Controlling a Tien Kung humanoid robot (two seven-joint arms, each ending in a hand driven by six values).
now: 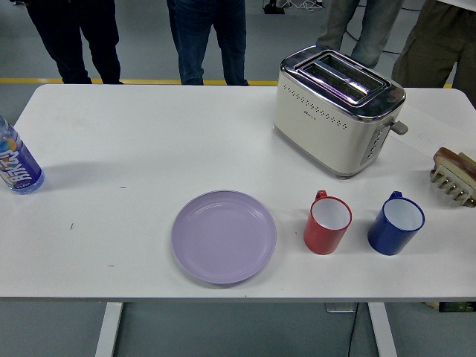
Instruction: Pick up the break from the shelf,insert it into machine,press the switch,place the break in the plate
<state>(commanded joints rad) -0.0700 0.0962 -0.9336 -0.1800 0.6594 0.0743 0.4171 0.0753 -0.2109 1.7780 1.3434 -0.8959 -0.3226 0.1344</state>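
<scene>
Hands: neither robot hand nor arm appears in the head view, so their state cannot be told.
Plate (224,236): round, lilac, lying flat near the table's near edge, just left of centre; nothing on it.
Red mug (327,223): upright just right of the plate, white inside, handle turned to the far side.
Blue mug (396,224): upright beside the red mug on its right, apart from it, white inside, handle likewise at the far side.
Toaster (336,111): cream body with chrome top, set at an angle on the far right of the table; two long slots face up, lever at its right end.
Brush: wooden brush at the right edge, partly cut off.
Bottle (16,163): clear plastic, blue label, at the left edge, cut off by the frame.
Table (134,149): white, its near edge along the bottom.
People: four pairs of legs stand beyond the far edge.
</scene>
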